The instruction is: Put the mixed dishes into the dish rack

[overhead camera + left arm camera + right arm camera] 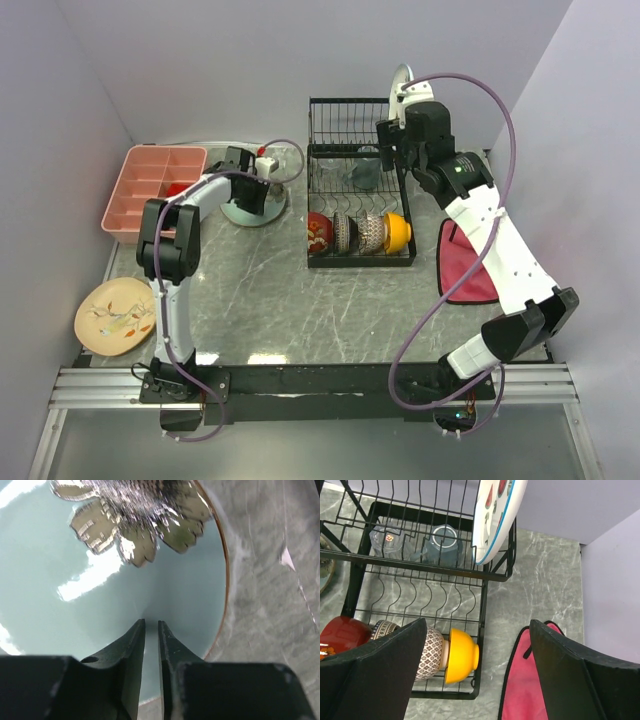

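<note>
Mint plate [60, 630]: under left gripper [151, 625], jaws nearly together with a slim gap; grip on rim unclear. Lies on table [270, 300], left of rack [360, 264].
Right gripper [477, 625]: jaws spread wide, empty, above rack's right end.
Watermelon plate [495, 515]: upright, upper basket.
Four bowls [372, 232]: lower tray.
Tan plate [115, 315]: table, front left.

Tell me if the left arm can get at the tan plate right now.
Probably yes: the tan plate lies uncovered beside its base, but the left gripper is down at the mint plate.
</note>
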Action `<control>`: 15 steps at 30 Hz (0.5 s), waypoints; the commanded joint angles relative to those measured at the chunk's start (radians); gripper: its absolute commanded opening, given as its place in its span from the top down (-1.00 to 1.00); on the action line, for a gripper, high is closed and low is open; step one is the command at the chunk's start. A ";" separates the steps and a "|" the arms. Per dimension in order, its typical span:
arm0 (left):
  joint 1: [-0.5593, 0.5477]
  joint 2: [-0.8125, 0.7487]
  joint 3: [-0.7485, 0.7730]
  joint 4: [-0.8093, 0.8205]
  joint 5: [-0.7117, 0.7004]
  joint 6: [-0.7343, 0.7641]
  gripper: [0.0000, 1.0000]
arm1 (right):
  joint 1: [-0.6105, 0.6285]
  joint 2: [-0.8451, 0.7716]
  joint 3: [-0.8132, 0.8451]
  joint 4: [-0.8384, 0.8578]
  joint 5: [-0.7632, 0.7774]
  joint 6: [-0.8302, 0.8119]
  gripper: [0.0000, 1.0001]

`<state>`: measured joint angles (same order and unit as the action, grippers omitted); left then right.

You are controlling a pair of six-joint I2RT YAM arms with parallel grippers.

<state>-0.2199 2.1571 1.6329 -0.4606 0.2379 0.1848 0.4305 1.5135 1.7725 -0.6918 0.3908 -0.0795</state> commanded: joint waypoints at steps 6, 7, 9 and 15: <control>-0.041 -0.071 -0.209 -0.245 0.014 0.048 0.51 | 0.004 -0.030 0.008 0.015 -0.046 0.009 -0.80; -0.045 -0.080 -0.240 -0.265 0.020 0.045 0.51 | 0.005 -0.027 0.010 0.014 -0.050 0.014 -0.80; -0.056 -0.095 -0.275 -0.273 0.040 0.038 0.50 | 0.007 -0.022 0.013 0.005 -0.067 0.017 -0.80; -0.094 -0.180 -0.439 -0.250 0.078 -0.008 0.50 | 0.005 -0.026 0.007 -0.009 -0.109 0.027 -0.79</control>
<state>-0.2684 1.9549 1.3403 -0.4835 0.2672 0.2039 0.4320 1.5040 1.7634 -0.6987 0.3180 -0.0673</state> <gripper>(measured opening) 0.249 0.899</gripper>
